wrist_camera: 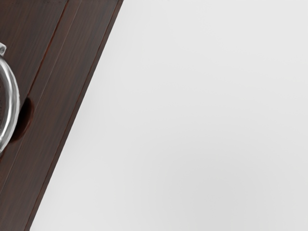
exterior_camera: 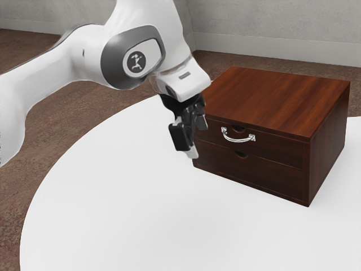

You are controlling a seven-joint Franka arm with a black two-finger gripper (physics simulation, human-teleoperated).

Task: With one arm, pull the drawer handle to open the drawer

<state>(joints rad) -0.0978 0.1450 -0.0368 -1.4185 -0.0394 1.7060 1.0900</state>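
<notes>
A dark wooden cabinet [exterior_camera: 276,99] stands on the round white table [exterior_camera: 130,214]. Its front carries two drawers. The upper drawer [exterior_camera: 271,145] has a curved silver handle [exterior_camera: 237,135] and sits flush with the lower drawer [exterior_camera: 254,169]. My black gripper [exterior_camera: 192,141] hangs just off the cabinet's front corner at the exterior view's left, level with the upper drawer. It is open and holds nothing; the handle lies a short way to its right. In the wrist view the handle [wrist_camera: 9,110] curves across the dark drawer front [wrist_camera: 57,72], beside bare table [wrist_camera: 202,125].
Brown carpet [exterior_camera: 62,96] surrounds the table, with a pale wall [exterior_camera: 271,22] behind. White tabletop stretches in front of the cabinet and toward the exterior view's left.
</notes>
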